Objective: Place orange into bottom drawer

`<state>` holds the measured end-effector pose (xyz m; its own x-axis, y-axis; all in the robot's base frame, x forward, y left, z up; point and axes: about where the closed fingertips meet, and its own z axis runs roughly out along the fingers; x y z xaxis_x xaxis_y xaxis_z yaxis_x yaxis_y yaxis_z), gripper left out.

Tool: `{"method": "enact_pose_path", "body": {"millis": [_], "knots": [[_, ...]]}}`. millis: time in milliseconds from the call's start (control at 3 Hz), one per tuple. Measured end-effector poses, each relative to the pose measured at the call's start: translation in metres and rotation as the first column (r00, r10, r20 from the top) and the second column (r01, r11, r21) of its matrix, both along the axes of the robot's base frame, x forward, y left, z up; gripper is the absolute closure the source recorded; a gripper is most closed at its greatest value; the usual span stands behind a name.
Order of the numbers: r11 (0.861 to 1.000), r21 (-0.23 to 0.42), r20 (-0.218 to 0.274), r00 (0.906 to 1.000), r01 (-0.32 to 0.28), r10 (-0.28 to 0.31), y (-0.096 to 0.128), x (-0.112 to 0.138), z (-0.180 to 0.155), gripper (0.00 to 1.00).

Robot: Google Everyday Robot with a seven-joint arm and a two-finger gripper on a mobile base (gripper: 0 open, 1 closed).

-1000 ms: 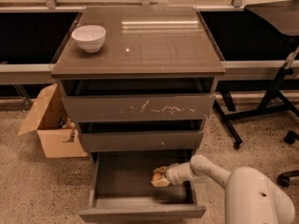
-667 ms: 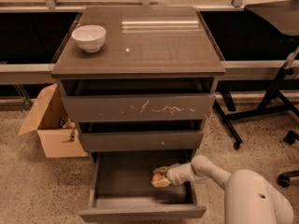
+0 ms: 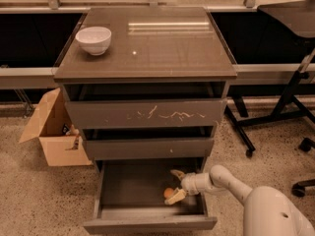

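My arm reaches in from the 4 o'clock corner of the view. Its white forearm slopes down and left into the pulled-out bottom drawer. The gripper sits low over the right half of the drawer floor with its two fingers spread apart, one towards 12 o'clock and the other towards 6. The orange lies on the drawer floor just beside the lower finger, at about 7 o'clock from the gripper. The fingers aren't clamped on it.

By my count there is one orange, one white bowl, one cardboard box and three drawers. The top drawer has pale scratches on its front, the middle drawer is shallower, and both stand slightly out.

The bowl sits at 10 o'clock on the glossy brown cabinet top. The floor is speckled beige terrazzo. The box stands open at the cabinet's 9 o'clock, and a black stand is off at 3 o'clock.
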<state>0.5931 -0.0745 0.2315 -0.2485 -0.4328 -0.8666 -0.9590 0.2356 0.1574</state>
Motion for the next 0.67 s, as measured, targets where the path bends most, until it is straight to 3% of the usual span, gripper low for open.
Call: {"method": "enact_pose_path", "body": {"millis": [333, 667], "knots": [[0.998, 0.033, 0.055, 0.9974, 0.046, -0.047, -0.032, -0.003, 0.024, 0.0], [0.993, 0.056, 0.07, 0.9921, 0.101, -0.105, -0.069, -0.009, 0.039, 0.0]]}}
